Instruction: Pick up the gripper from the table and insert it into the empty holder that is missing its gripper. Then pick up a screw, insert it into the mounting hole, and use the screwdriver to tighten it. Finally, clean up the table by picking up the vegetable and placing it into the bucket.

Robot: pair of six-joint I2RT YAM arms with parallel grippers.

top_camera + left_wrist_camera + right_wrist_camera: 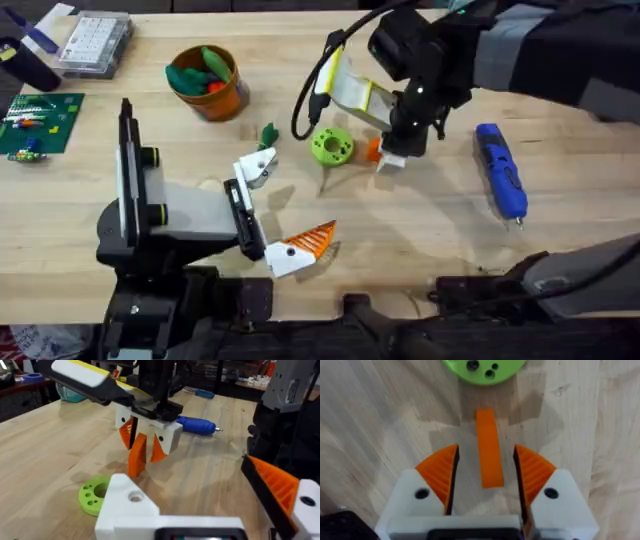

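Note:
The loose orange gripper (489, 447) lies on the table between my right gripper's (489, 472) orange pads, with a gap on each side. That right gripper (393, 150) is open, as the left wrist view also shows (145, 442). My left gripper (285, 205) stands wide open; one jaw is the bare white holder (258, 168) with its dark hole (134, 496), the other carries an orange finger (310, 240). The blue screwdriver (500, 183) lies at the right. The dark green vegetable (268, 133) sits near the orange bucket (207, 82). The screw is out of view.
A lime-green ring (331, 146) lies just left of the right gripper. A clear parts box (95, 42) and a green circuit board (35, 122) sit at the far left. The bucket holds green and red toy pieces.

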